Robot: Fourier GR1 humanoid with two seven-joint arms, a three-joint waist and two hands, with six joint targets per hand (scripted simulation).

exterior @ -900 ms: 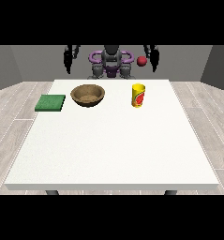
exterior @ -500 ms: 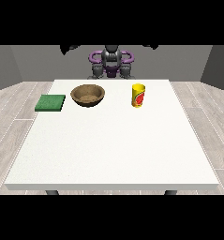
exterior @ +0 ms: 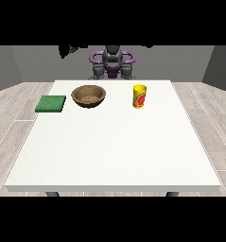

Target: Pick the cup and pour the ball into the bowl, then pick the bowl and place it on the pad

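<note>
The robot hand at the view's left [exterior: 67, 49] is at the top edge of the view, out to the side of the robot's waist, a dark shape whose fingers cannot be made out. On the white counter [exterior: 112, 146], from left to right along the far side: a green pad [exterior: 51, 103], just beside it a brown wooden bowl [exterior: 89, 96], then well apart an upright yellow cup [exterior: 140, 96] with a red label. The robot hand at the view's right [exterior: 147, 46] barely shows at the top; its state cannot be told.
</note>
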